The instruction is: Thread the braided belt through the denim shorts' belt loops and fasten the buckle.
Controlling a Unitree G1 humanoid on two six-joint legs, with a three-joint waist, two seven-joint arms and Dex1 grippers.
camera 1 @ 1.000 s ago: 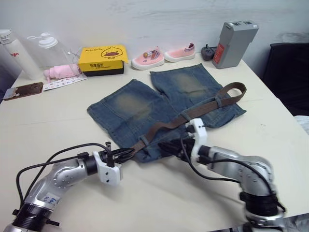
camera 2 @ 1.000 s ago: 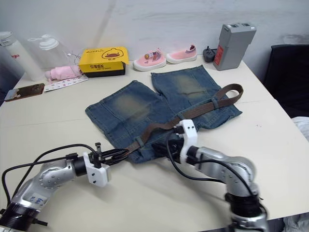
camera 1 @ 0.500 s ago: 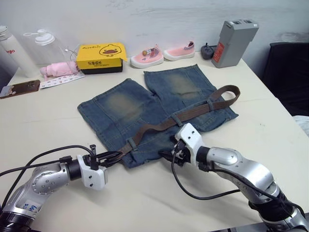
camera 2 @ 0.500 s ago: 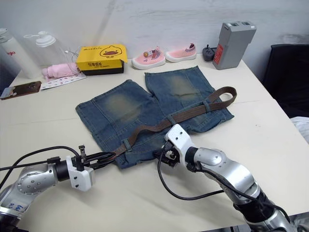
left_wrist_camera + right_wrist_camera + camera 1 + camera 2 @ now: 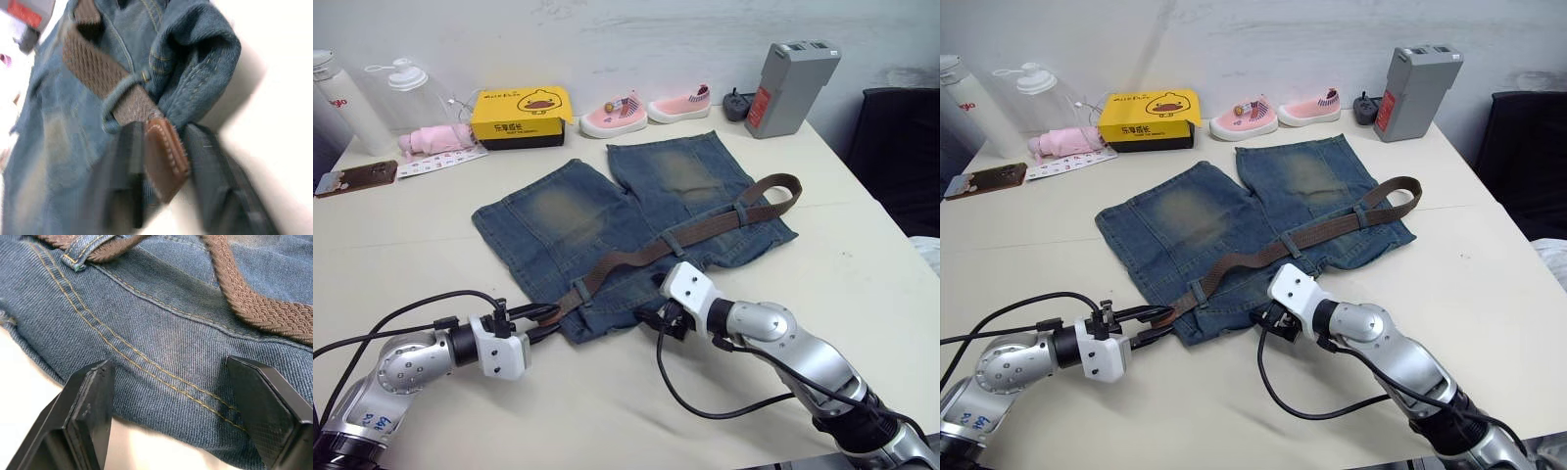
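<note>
My left gripper (image 5: 161, 161) is parted around the braided belt's (image 5: 646, 253) smooth leather tip; the dark-brown weave crosses the faded denim shorts (image 5: 607, 220). My right gripper (image 5: 186, 416) gapes over the waistband.

buckle: not discernible | braided belt (image 5: 658, 250) near end: possibly hidden behind left end effector (image 5: 540, 319)

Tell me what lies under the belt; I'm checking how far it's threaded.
The belt lies across the shorts at the waistband, passing under loops. Its leather tip sits between the left gripper's fingers. Denim hides the table beneath.
</note>
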